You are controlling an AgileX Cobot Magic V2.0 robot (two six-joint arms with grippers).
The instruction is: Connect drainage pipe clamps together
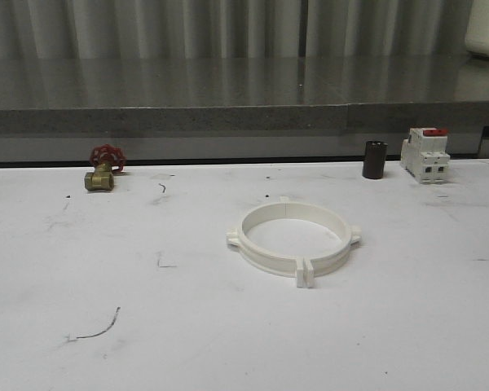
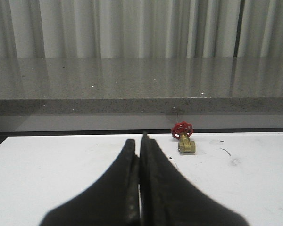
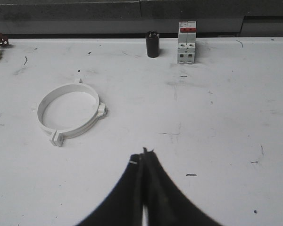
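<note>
The two off-white drainage pipe clamps (image 1: 293, 236) lie on the white table as one closed ring, their square end tabs meeting at the near side and at the far side. The same drainage pipe clamps (image 3: 68, 113) lie well ahead and to one side of my right gripper (image 3: 144, 153), which is shut with nothing between its black fingers. My left gripper (image 2: 140, 141) is also shut and empty, above bare table well short of the brass valve. Neither gripper touches the ring.
A brass valve with a red handwheel (image 1: 103, 169) stands at the back left of the table. A dark cylinder (image 1: 375, 159) and a white breaker with a red top (image 1: 425, 154) stand at the back right. A grey counter edge (image 1: 244, 118) runs behind the table.
</note>
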